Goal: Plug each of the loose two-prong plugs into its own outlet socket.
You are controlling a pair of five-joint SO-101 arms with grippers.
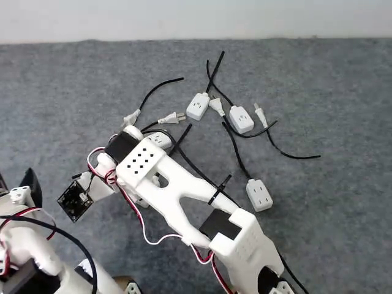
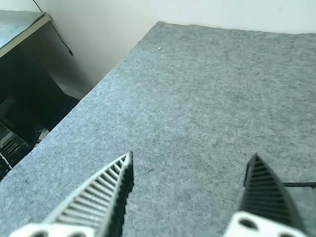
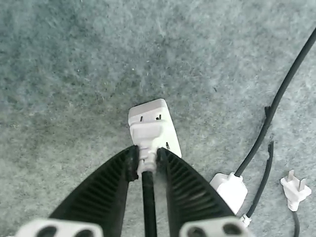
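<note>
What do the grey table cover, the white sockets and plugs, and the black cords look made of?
Table cover: seemingly felt or short-pile carpet, matt, with a fuzzy speckled weave. Outlet sockets and plugs: probably moulded plastic, smooth, white, slightly glossy, with rounded edges. Cords: likely rubber or vinyl sheathing, black, bending in loose curves.

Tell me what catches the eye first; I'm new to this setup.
The right gripper, shut on a white plug sitting on an outlet on the grey carpet. Beyond it, four other outlets and loose plugs lie scattered among black cords. The left gripper hangs open over bare carpet.
</note>
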